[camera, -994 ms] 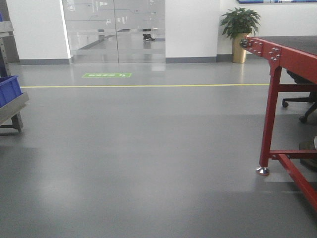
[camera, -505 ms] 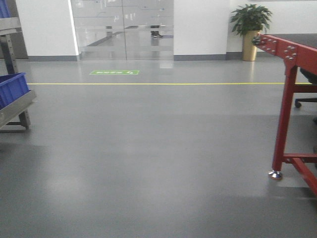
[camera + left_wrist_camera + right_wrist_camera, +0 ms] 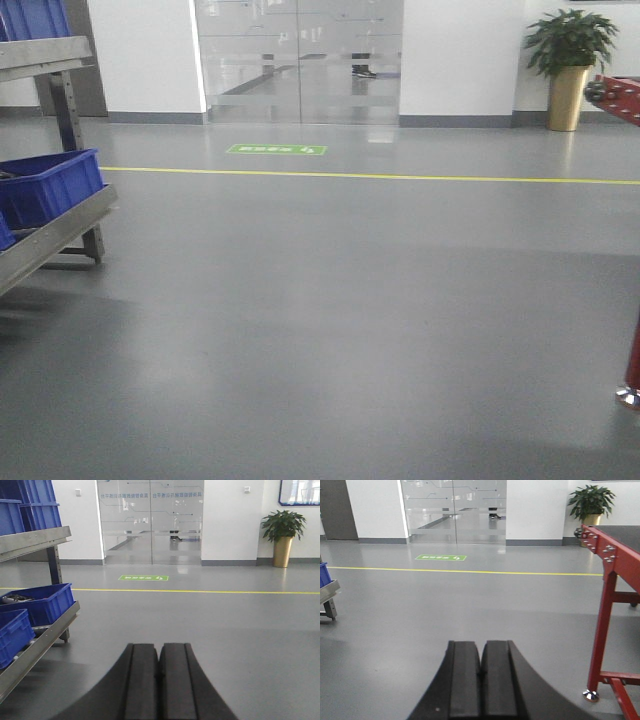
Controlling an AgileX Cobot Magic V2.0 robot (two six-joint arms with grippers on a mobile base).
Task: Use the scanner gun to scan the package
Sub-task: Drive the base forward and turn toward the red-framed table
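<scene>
No package and no scanner gun show in any view. My left gripper (image 3: 159,647) is shut and empty, its black fingers pressed together, pointing out over bare grey floor. My right gripper (image 3: 481,645) is also shut and empty, pointing over the floor. Neither gripper shows in the front view.
A metal rack (image 3: 48,240) with blue bins (image 3: 45,185) stands at the left; it also shows in the left wrist view (image 3: 45,635). A red-framed table (image 3: 610,595) stands at the right; only a corner of its top and part of a leg show in the front view. Glass doors (image 3: 298,60), a potted plant (image 3: 568,60) and a yellow floor line (image 3: 380,177) lie ahead.
The front view has swung left: the red table has slid almost out at the right, and the metal rack with blue bins has come further into view at the left.
</scene>
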